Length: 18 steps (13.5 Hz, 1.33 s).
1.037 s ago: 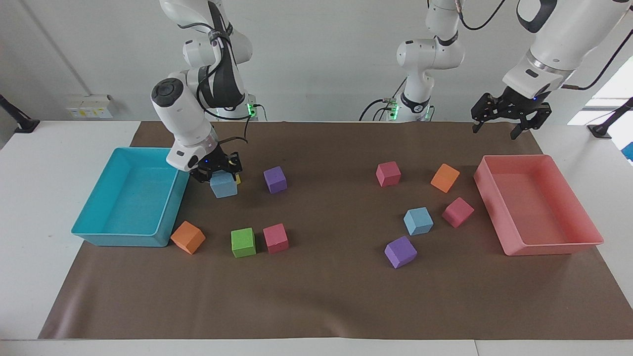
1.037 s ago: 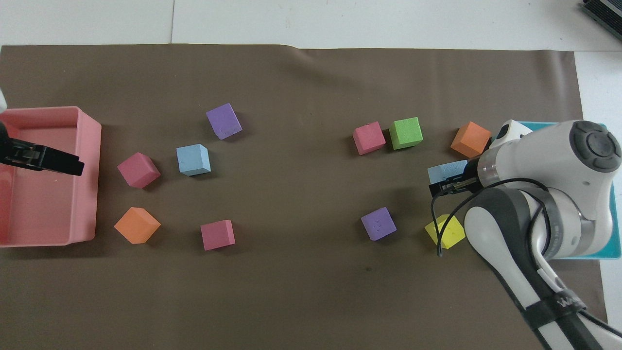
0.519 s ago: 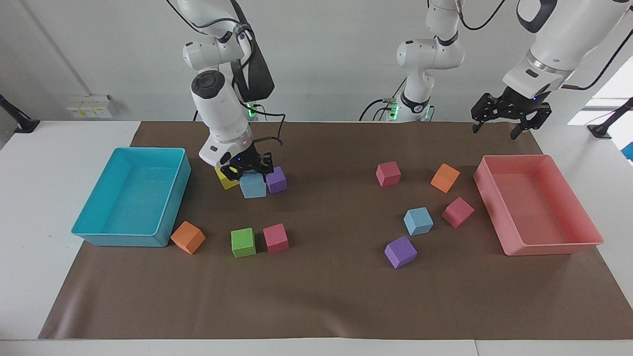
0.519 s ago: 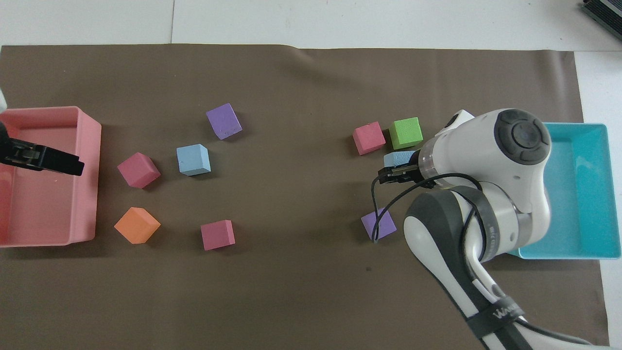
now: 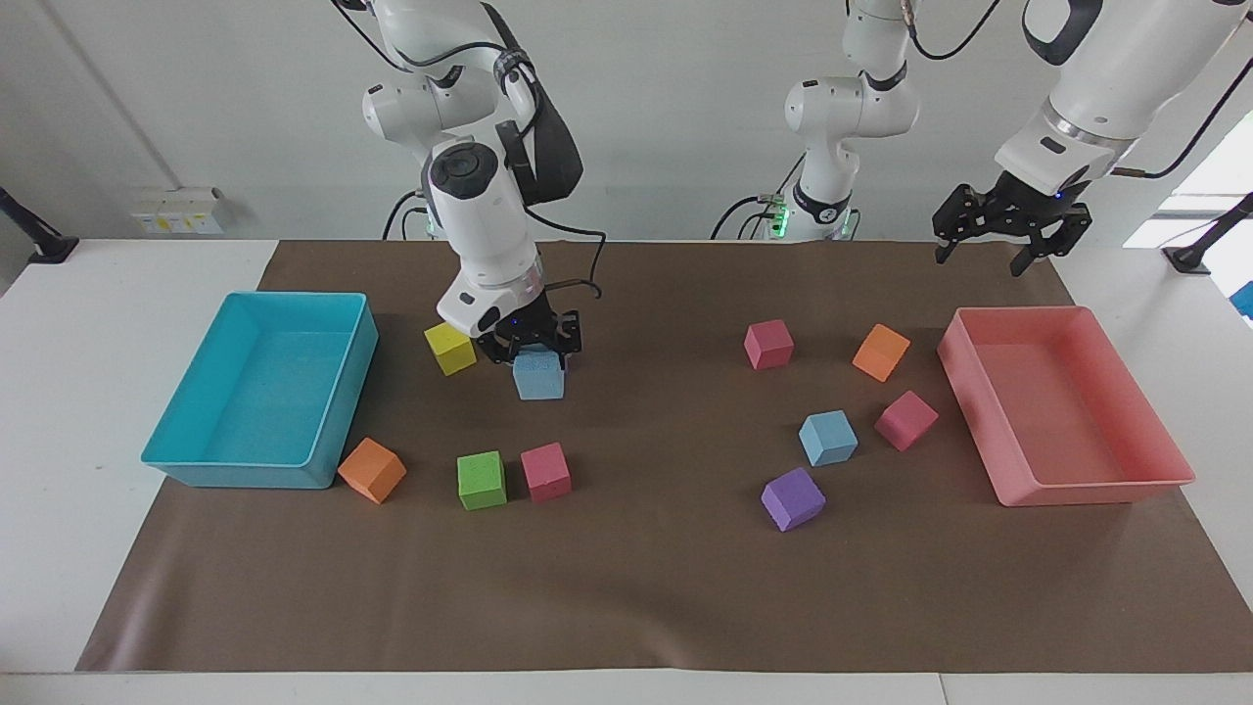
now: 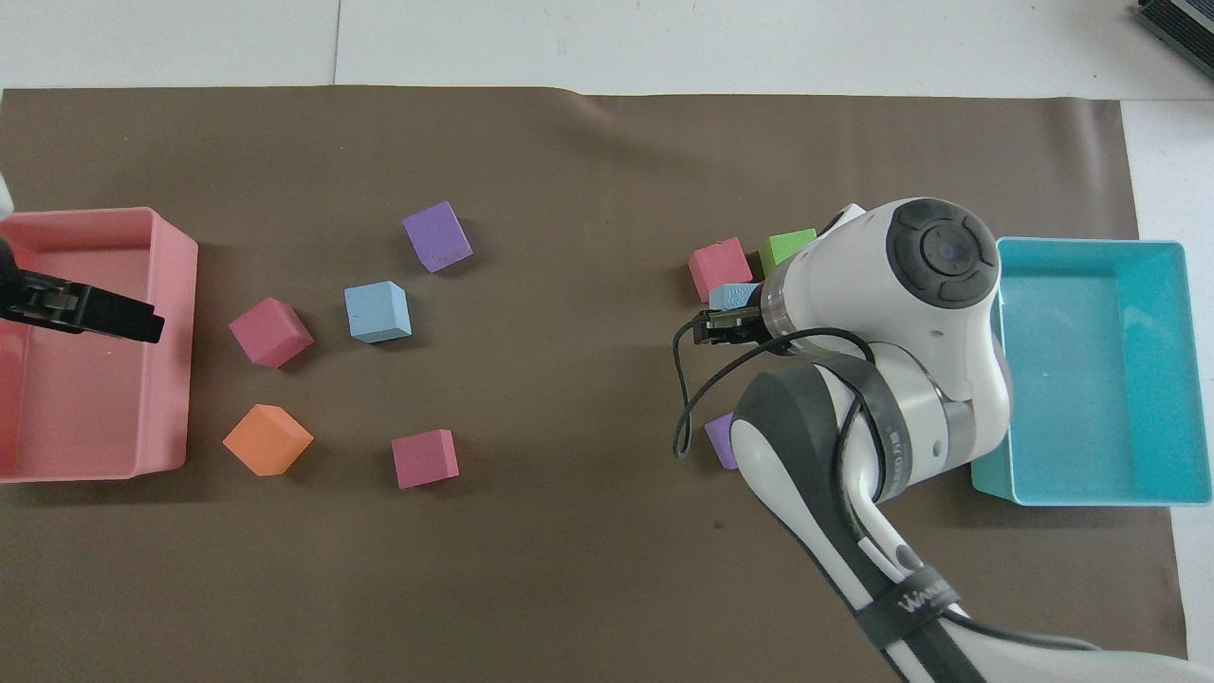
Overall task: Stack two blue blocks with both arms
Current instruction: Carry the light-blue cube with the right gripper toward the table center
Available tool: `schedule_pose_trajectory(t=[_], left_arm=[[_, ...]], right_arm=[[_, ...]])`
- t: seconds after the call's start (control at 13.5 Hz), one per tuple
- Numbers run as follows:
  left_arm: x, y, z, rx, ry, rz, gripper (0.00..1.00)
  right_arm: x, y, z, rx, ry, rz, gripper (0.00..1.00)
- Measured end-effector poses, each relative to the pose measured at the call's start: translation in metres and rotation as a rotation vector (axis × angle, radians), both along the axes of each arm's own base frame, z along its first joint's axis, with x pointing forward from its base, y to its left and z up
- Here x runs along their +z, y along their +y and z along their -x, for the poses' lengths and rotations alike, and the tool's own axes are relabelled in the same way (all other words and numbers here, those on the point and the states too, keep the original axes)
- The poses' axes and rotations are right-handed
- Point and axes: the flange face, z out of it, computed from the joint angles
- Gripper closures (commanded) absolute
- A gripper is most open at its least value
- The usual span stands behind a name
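While bent steeply down, right gripper (image 5: 533,345) clamps blue block (image 5: 538,377).

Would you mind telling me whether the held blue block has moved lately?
Yes. The right end effector carried the blue block away from the teal tray, toward the table's middle.

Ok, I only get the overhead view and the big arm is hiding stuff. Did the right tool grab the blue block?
Observer: Yes. The facing view shows the right tool shut on the top of a blue block.
Operator: What else is hidden under that arm?
Observer: A yellow block on the mat, beside the held one, toward the teal tray.
Operator: And the other arm?
Observer: It waits. The left tool hangs open, up in the air by the pink tray.
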Motion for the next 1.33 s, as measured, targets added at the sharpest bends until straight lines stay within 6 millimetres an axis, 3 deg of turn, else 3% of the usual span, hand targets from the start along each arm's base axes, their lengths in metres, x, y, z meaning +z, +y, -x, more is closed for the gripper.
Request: schedule_pose_trajectory(t=[0.22,0.67,0.96,1.33], left_arm=[[0.0,0.0,0.0,0.0,0.0,0.0,0.0],[0.0,0.0,0.0,0.0,0.0,0.0,0.0],[0.0,0.0,0.0,0.0,0.0,0.0,0.0],[0.0,0.0,0.0,0.0,0.0,0.0,0.0]], right_arm=[[-0.025,0.06,0.012,-0.026,0.015,0.005,1.0],[-0.083,0.136,0.038,-0.013,0.001,0.045,1.0],[-0.107,0.153,0.047,-0.024,0.021,0.06,1.0],[-0.126,0.151,0.045,-0.063,0.037,0.071,1.0]])
